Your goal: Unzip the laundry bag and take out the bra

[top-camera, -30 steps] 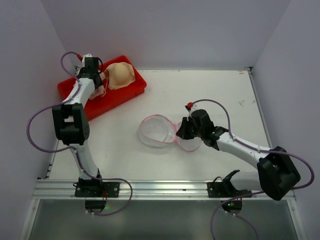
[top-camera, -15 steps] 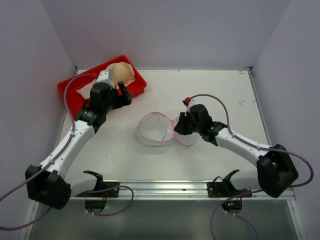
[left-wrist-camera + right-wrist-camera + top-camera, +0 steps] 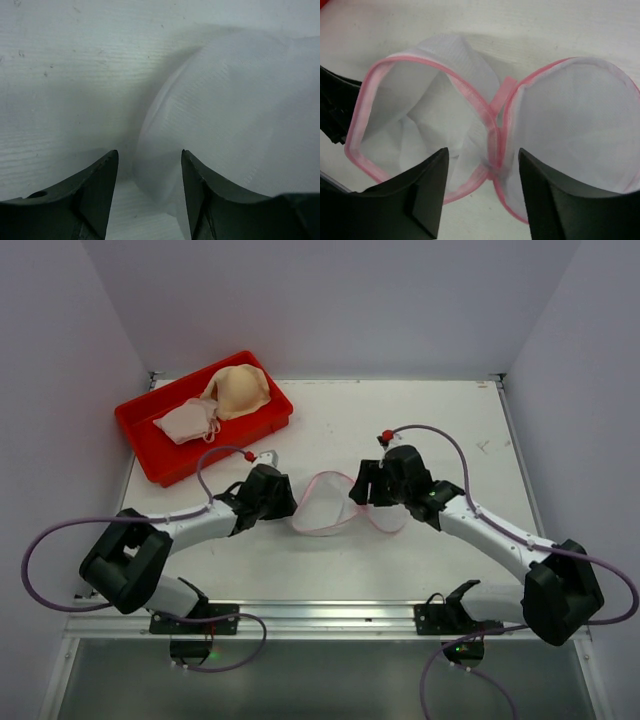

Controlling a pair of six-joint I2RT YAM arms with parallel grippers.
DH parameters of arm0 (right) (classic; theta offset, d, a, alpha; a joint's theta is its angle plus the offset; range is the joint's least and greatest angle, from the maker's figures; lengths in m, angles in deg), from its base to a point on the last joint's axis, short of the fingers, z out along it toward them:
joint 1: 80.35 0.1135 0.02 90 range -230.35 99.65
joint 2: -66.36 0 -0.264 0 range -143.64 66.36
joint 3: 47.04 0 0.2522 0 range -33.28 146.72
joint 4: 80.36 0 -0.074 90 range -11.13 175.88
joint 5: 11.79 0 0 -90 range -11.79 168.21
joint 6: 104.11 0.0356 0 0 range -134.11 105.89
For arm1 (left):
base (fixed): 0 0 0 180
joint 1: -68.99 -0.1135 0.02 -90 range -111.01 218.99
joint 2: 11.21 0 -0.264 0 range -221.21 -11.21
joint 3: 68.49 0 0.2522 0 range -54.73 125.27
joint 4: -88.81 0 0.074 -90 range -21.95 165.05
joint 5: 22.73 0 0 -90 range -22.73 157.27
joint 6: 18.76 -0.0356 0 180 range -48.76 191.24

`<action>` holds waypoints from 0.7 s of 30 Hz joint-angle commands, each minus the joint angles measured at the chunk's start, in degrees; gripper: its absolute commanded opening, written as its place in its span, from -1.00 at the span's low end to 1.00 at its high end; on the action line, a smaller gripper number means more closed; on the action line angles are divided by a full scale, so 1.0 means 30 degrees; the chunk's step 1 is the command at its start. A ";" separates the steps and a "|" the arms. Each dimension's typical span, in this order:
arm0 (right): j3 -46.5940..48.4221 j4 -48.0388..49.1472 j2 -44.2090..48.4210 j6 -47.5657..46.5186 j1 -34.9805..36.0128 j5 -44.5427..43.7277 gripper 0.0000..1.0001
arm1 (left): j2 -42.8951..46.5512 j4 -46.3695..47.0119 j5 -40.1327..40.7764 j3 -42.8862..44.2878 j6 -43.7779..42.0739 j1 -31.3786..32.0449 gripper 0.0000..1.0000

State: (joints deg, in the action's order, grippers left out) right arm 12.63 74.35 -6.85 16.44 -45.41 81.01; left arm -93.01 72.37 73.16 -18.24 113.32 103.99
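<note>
The laundry bag lies unzipped in mid-table, spread as two white mesh halves with pink rims. The bra rests in the red tray, beige cups at the back and its paler strap part in front. My left gripper is low at the bag's left side, open, with a fold of mesh reaching between its fingers. My right gripper hangs open over the bag's right half, and the pink joint of the two rims lies between its fingers.
The red tray sits at the far left corner of the white table. Grey walls close in on the left, back and right. An aluminium rail with both arm bases runs along the near edge.
My left arm has swung from the red tray down to the bag's left side, leaving the bra in the tray. The right gripper has opened and let go of the bag's rim.
</note>
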 commanded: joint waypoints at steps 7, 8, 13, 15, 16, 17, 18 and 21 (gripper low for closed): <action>-0.2733 -0.2280 0.3250 0.3762 -0.4262 -0.1552 0.60 | -0.1796 0.2094 0.1874 -0.0210 0.0913 -0.0037 0.09; -0.2967 -0.2338 0.3367 0.4170 -0.4437 -0.1348 0.71 | -0.1825 0.2036 0.1903 -0.0181 0.0913 -0.0037 0.08; -0.4257 -0.2777 0.3691 0.5636 -0.5522 -0.0672 0.81 | -0.1591 0.1451 0.2313 -0.0034 0.1059 -0.0037 0.06; -0.4695 -0.2866 0.3632 0.6281 -0.5988 -0.0760 0.82 | -0.1416 0.1333 0.2489 -0.0092 0.1089 -0.0037 0.05; -0.4814 -0.2837 0.3516 0.6486 -0.6166 -0.0702 0.80 | -0.1357 0.1158 0.2548 -0.0093 0.1118 -0.0008 0.04; -0.4931 -0.2808 0.3428 0.6865 -0.6371 -0.0557 0.80 | -0.1241 0.1069 0.2635 -0.0122 0.1118 -0.0037 0.04; -0.5048 -0.2546 0.3282 0.6985 -0.6692 0.0112 0.78 | -0.1152 0.1039 0.2694 -0.0180 0.1118 -0.0037 0.04; -0.5137 -0.1755 0.2316 0.7483 -0.6812 0.1520 0.69 | -0.0830 0.1068 0.2490 -0.0385 0.1147 -0.0037 0.03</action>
State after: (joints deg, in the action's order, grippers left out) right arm -2.47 66.43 1.82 35.21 -65.48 80.86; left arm -97.21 76.98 78.41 -18.33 115.73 103.99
